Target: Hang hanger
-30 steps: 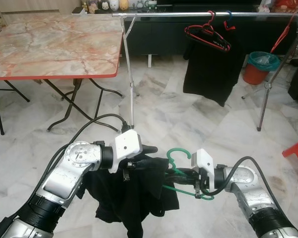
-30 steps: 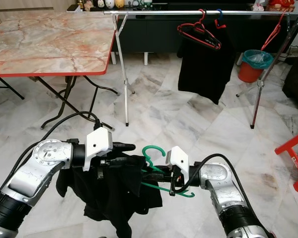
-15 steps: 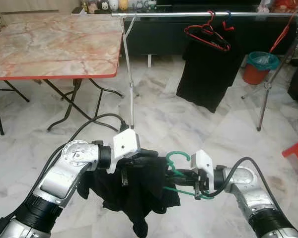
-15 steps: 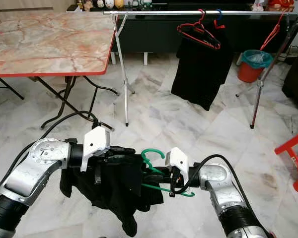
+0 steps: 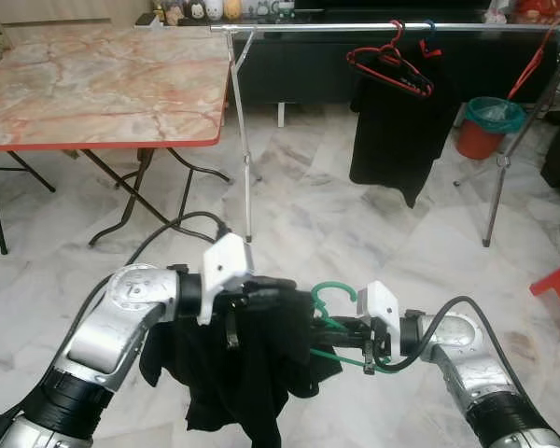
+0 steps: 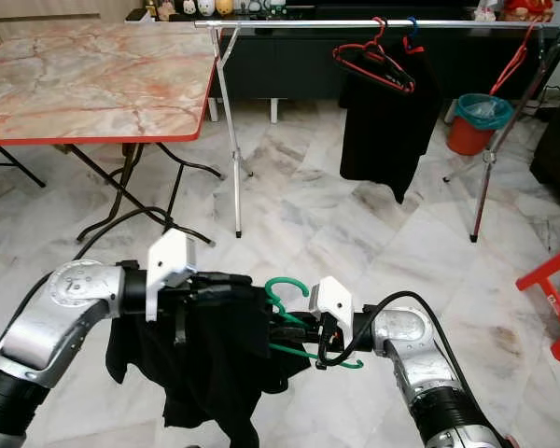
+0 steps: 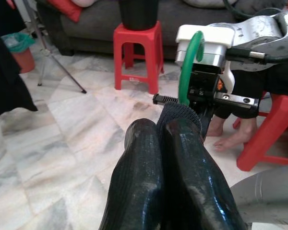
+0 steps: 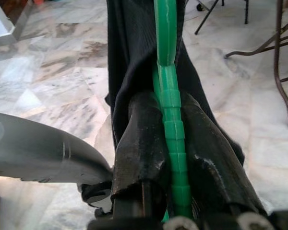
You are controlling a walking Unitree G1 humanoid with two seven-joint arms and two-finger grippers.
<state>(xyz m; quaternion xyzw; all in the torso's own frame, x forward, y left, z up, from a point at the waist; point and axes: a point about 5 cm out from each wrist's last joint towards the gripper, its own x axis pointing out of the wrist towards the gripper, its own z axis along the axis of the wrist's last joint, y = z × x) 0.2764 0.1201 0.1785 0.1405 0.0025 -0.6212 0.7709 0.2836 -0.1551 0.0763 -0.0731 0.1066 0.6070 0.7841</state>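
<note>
While the green hanger (image 5: 334,322) is held low in the centre of the frame, its ribbed bar is clamped between the fingers of the right end effector (image 8: 170,143), as seen in the right wrist view. A black garment (image 5: 247,364) is draped from the hanger and hangs down toward the marble floor (image 5: 336,215) at lower centre. The left end effector (image 7: 170,153) is closed, its two fingers pressed together on a fold of the garment just beside the hanger's hook. Across the top of the frame a metal clothes rail (image 5: 355,28) is seen, with a red hanger (image 5: 390,67) and a dark garment (image 5: 397,131) hung on it at upper right. A marble-topped desk (image 5: 93,84) is placed at upper left.
</note>
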